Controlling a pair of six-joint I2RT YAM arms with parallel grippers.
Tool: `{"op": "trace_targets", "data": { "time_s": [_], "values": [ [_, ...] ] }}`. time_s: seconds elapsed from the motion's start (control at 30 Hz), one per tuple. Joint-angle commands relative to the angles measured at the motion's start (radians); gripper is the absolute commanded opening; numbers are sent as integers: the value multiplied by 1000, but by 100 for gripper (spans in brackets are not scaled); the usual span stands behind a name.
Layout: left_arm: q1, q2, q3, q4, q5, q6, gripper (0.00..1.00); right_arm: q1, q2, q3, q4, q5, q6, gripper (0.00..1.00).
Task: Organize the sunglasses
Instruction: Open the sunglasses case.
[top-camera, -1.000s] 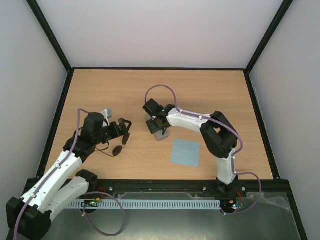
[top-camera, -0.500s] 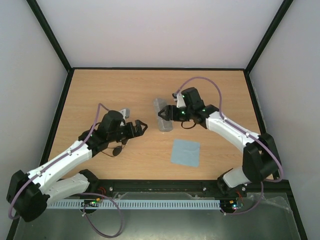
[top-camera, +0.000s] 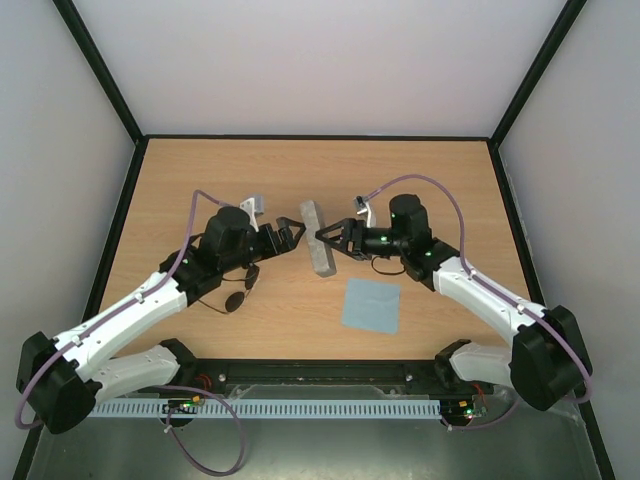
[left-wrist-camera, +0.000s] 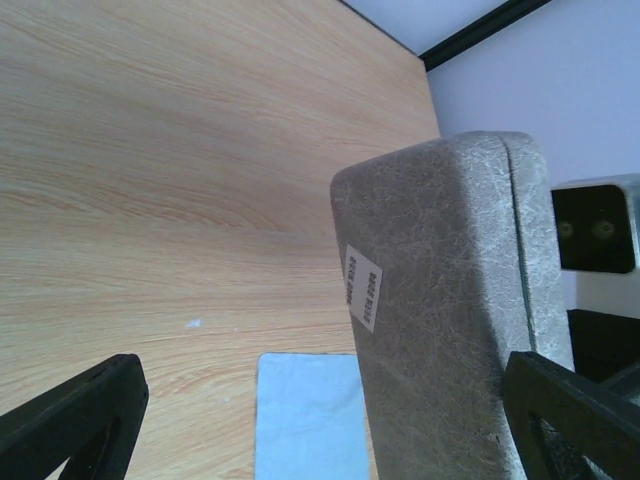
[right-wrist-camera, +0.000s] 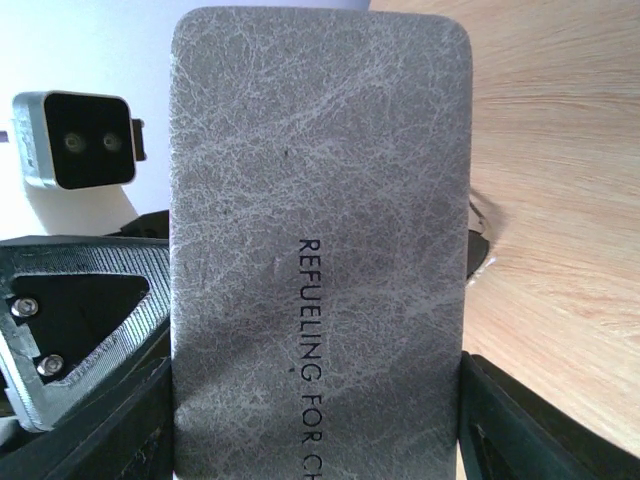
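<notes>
The sunglasses (top-camera: 240, 292), dark lenses on a thin frame, lie on the table under my left forearm, with no gripper on them. A grey case (top-camera: 318, 240) stands on edge mid-table between both grippers. My right gripper (top-camera: 328, 238) is at its right side. In the right wrist view the case (right-wrist-camera: 320, 230) fills the gap between the fingers (right-wrist-camera: 80, 430), which touch both its long edges. My left gripper (top-camera: 294, 236) is open at the case's left side. In the left wrist view the case (left-wrist-camera: 450, 300) stands close to the right finger (left-wrist-camera: 570, 420).
A light blue cloth (top-camera: 370, 305) lies flat in front of the case, also seen in the left wrist view (left-wrist-camera: 305, 415). A black frame (top-camera: 120, 230) borders the wooden table (top-camera: 420, 180). Each wrist camera shows in the other's view.
The right gripper has shifted to the case's right side and the case now stands more upright. The left gripper has moved right and up to the case. The sunglasses have not moved.
</notes>
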Motion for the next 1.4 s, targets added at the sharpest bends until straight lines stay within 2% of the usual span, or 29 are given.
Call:
{"op": "trace_targets", "data": {
  "time_s": [0.0,0.53,1.03,1.37],
  "values": [
    [-15,-10,-16,46,-22,-30,100,-4,-53,-22,141,-71,78,57],
    [-98,21,-17,92,-45,-59,100,-4,-79,-55,177,-72,106,56],
    [-99,15,-82,45,-104,-59,100,-9,-73,2,253,-92,170,53],
    [-79,44,-101,47,-105,-46,99,-58,-76,15,259,-126,180,53]
  ]
}}
